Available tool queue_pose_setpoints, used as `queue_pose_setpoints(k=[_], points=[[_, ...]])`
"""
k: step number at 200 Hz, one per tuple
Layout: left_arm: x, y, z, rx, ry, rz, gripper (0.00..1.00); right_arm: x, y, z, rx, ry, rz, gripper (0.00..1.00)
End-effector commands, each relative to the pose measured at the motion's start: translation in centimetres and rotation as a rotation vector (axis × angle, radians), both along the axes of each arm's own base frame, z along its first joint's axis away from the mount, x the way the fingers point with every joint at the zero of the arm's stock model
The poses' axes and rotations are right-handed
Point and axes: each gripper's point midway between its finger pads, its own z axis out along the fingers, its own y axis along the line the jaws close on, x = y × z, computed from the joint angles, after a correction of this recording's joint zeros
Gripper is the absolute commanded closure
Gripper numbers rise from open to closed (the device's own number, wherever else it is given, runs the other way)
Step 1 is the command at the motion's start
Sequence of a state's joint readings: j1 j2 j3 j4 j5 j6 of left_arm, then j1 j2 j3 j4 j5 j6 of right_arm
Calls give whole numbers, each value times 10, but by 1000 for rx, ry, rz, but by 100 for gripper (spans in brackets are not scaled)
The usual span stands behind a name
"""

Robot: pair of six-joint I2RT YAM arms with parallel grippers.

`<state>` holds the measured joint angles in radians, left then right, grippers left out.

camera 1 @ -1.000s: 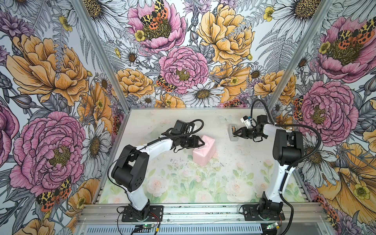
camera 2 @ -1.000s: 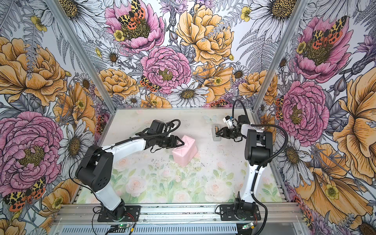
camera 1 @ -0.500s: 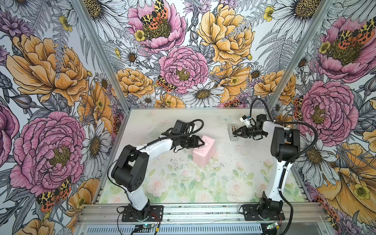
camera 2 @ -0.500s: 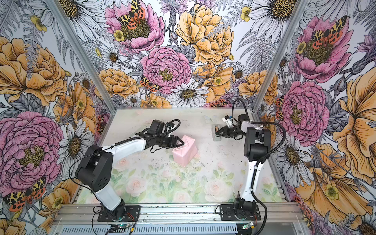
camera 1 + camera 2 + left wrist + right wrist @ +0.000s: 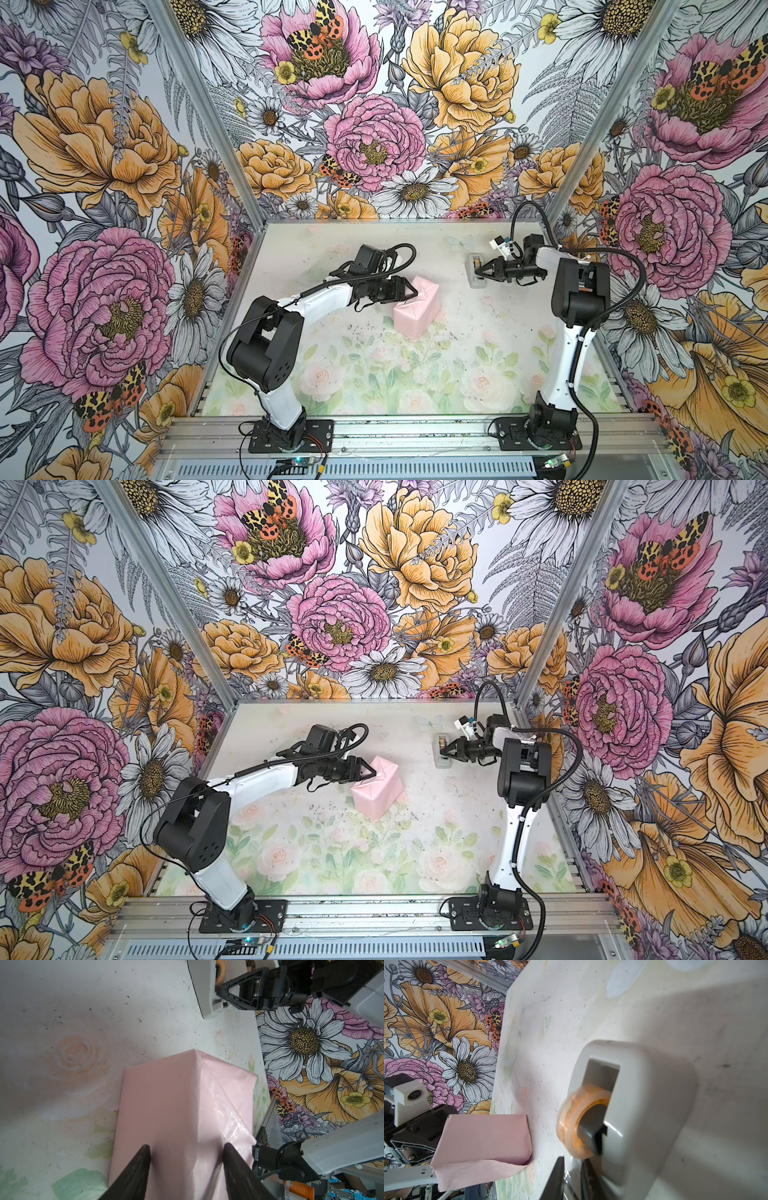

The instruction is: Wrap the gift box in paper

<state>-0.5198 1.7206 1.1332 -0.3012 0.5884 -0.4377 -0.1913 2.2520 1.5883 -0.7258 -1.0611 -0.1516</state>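
Note:
The gift box is hidden inside the paper (image 5: pixel 417 307) (image 5: pixel 378 787), which is folded around it pale pink side out, mid-table. A loose flap (image 5: pixel 477 1169) sticks out at one end. My left gripper (image 5: pixel 414 291) (image 5: pixel 187 1147) is open, both fingertips (image 5: pixel 145 1151) resting on the wrapped top, astride a box edge. My right gripper (image 5: pixel 477 272) (image 5: pixel 572 1158) sits at the grey tape dispenser (image 5: pixel 643 1115). Its jaws are almost together, with a narrow gap and a clear strip of tape in it.
The dispenser (image 5: pixel 477 284) (image 5: pixel 441 763) stands at the back right of the floral table mat, near the right wall, with an amber tape roll (image 5: pixel 575 1122) in it. Flowered walls close three sides. A metal rail (image 5: pixel 415 432) with both arm bases runs along the front.
My right gripper's jaws have narrowed at the dispenser, and that arm has shifted slightly. The left arm and the wrapped box have not moved.

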Motion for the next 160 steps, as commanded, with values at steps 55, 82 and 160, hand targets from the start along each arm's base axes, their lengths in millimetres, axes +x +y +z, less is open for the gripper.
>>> queue_pose_setpoints(k=[55,82,160], points=[[-15,14,-23,91,45,4,43,-1,3,-12,-6,20,14,86],[-15,14,-22,92,42,5,43,-1,6,-8,14,11,23,87],[-16,16,-23,97,40,8,43,-2,7,-2,3,-1,25,95]])
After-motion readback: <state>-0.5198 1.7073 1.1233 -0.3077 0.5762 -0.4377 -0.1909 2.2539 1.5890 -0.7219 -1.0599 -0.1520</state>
